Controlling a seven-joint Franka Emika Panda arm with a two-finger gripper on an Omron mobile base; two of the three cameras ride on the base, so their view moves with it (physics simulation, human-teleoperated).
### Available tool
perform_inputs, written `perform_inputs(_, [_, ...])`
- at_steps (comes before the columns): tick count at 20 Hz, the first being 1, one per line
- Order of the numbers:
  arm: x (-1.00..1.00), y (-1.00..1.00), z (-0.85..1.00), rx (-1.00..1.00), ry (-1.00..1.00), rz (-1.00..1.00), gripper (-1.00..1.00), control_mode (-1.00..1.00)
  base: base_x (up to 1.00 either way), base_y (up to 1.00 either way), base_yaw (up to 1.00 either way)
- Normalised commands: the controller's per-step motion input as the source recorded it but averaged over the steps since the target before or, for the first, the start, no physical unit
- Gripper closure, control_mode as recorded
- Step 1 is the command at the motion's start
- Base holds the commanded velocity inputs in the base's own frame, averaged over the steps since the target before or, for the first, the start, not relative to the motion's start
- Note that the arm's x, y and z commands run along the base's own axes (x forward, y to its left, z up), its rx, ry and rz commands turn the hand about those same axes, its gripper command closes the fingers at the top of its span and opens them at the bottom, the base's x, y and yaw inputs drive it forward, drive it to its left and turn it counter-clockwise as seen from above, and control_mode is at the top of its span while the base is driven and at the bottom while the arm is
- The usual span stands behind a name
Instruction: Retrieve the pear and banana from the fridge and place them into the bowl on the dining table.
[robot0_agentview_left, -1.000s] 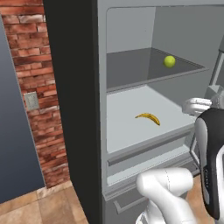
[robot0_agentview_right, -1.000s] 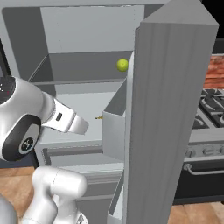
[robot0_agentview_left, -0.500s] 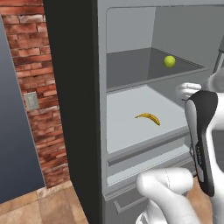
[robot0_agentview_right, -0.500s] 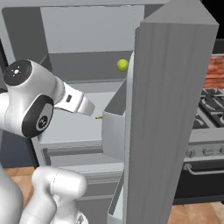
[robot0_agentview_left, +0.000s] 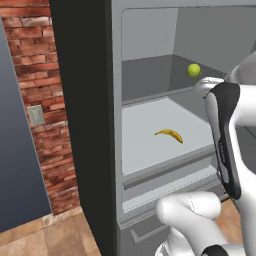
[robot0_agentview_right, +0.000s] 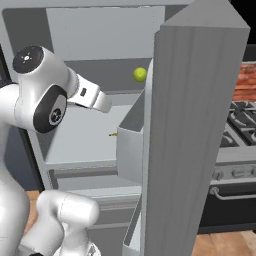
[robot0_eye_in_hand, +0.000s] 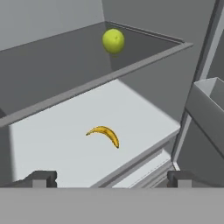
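Arm: white Franka arm, dark joints, raised with elbow bent, forearm reaching forward.
Gripper: two-finger gripper (robot0_eye_in_hand: 109, 180), jaws spread wide, holding nothing.

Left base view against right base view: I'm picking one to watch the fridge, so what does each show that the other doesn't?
The left base view alone shows the whole banana lying on the lower shelf, plus a brick wall beside the fridge. The right base view alone shows the open fridge door edge-on with its door bin, which covers most of the banana, and a stove beyond. Both show the pear on the upper shelf and the robot's arm.
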Motion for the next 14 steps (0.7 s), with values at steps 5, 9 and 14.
perform_inputs(5, [0.39,-0.03,0.05,-0.01,-0.05,0.0,-1.0,-1.0,0.0,0.0,0.0])
perform_inputs(9, [0.33,-0.12,0.0,-0.04,-0.13,0.0,-1.0,-1.0,0.0,0.0,0.0])
perform_inputs(14, [0.4,-0.21,0.0,-0.02,-0.13,0.0,-1.0,-1.0,0.0,0.0,0.0])
